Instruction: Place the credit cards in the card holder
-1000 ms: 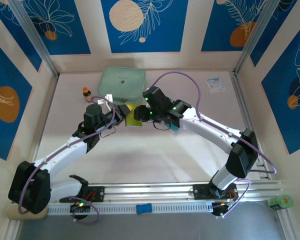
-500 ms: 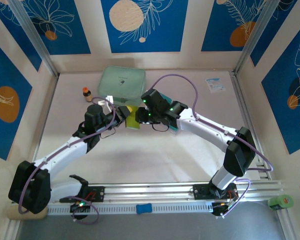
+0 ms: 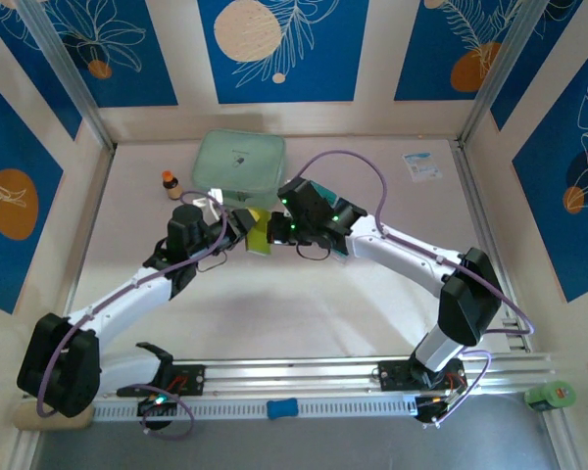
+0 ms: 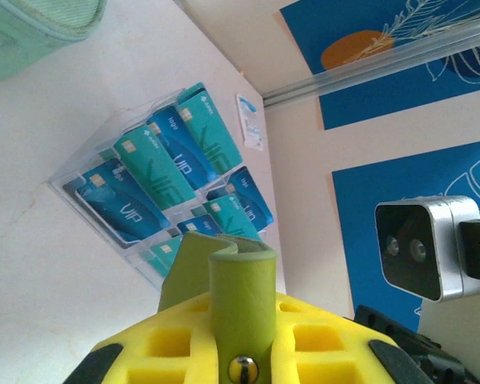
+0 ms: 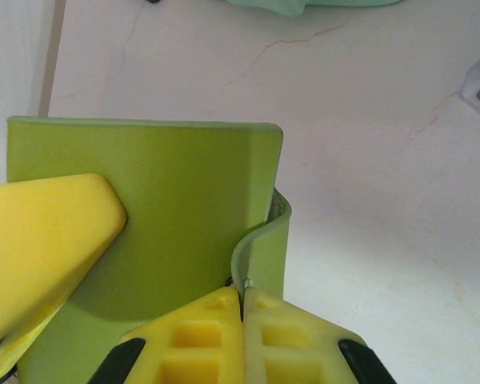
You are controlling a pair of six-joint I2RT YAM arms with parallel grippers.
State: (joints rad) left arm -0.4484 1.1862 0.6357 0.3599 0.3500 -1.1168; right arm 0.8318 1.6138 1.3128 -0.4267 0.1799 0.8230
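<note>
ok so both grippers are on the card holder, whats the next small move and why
Probably ease the right gripper away from the left gripper to spread the card holder open. Both are shut on it, the right on a thin curling flap edge, and it looks folded; the credit cards lie in their clear tray, none seen in the holder.

Right fingers [image 5: 194, 340], apart a second ago, now tight on the card holder [image 5: 176, 200].
</note>
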